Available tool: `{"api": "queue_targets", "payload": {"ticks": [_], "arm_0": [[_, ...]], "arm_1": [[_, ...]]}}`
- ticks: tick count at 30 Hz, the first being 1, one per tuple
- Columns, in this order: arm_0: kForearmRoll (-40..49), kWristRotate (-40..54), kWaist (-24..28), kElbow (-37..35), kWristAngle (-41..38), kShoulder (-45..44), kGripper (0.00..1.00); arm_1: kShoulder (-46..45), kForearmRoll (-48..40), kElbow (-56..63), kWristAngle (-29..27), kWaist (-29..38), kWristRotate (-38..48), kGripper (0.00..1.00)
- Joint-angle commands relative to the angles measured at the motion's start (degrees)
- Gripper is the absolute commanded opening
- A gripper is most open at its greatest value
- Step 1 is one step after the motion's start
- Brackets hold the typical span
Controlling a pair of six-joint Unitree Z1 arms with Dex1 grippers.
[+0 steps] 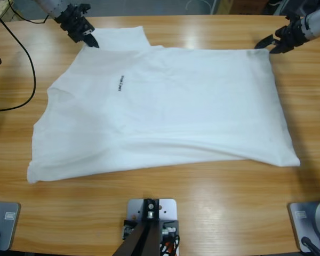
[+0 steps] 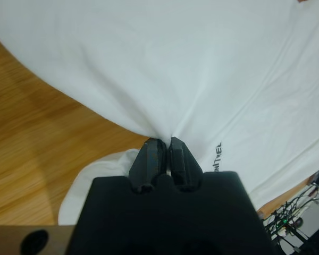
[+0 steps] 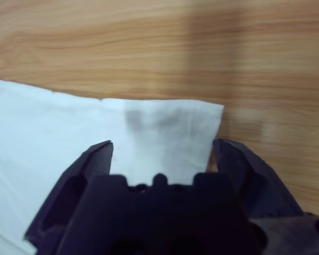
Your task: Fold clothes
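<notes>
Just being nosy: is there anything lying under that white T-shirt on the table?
Around the T-shirt only the bare wooden table shows, and the cloth lies mostly flat with shallow wrinkles. One sleeve sticks out near the left gripper. Anything thin underneath would be covered.

The white T-shirt (image 1: 165, 114) lies spread across most of the wooden table (image 1: 213, 208), reaching nearly to its far edge. A broad strip of bare wood runs along the near edge, open to pass. Bare wood also shows toward the left edge, where a black cable (image 1: 22, 58) loops across it, and along the right edge. The far corners are taken: the left gripper (image 1: 90, 41) pinches the shirt's cloth there, and the right gripper (image 1: 269, 45) straddles its corner with jaws spread.
</notes>
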Motion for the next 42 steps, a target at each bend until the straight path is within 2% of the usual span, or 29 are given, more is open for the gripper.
{"api": "queue_targets", "payload": {"ticks": [1,7,8,10,11,13,14,19,32,42], "arm_0": [[7.51,0.78,1.38,-23.61,0.73,2.63,0.0],[7.51,0.85,1.38,-23.66,0.64,2.73,0.0],[7.51,0.85,1.38,-23.69,0.64,2.75,0.0],[7.51,0.85,1.38,-23.69,0.64,2.82,0.0],[7.51,0.85,1.38,-23.69,0.64,2.82,0.0],[7.51,0.85,1.38,-23.69,0.56,2.82,0.0],[7.51,0.85,1.38,-23.69,0.56,2.82,0.0],[7.51,0.85,1.47,-23.71,0.4,2.82,0.0],[7.51,0.94,1.55,-23.96,0.12,3.14,0.0],[8.37,1.03,2.94,-23.17,0.12,-1.45,0.0]], "arm_1": [[4.56,0.8,-1.04,-0.73,0.51,-0.74,0.77],[4.81,1.63,-2.0,-0.73,0.35,-0.91,0.764],[4.84,1.72,-2.06,-0.8,0.34,-0.98,0.715],[4.81,1.96,-2.14,-0.8,0.34,-1.18,0.479],[4.81,2.03,-2.16,-0.71,0.34,-1.26,0.306],[5.16,2.45,-2.6,-0.13,0.34,-1.32,0.027],[5.63,2.98,-3.16,0.71,0.34,-1.58,0.0],[6.7,4.47,-3.85,3.01,0.34,-2.51,0.0],[5.95,6.87,-4.46,3.82,-2.09,-4.78,0.0],[2.19,17.2,-15.33,3.91,-3.18,-5.66,0.0]]}}
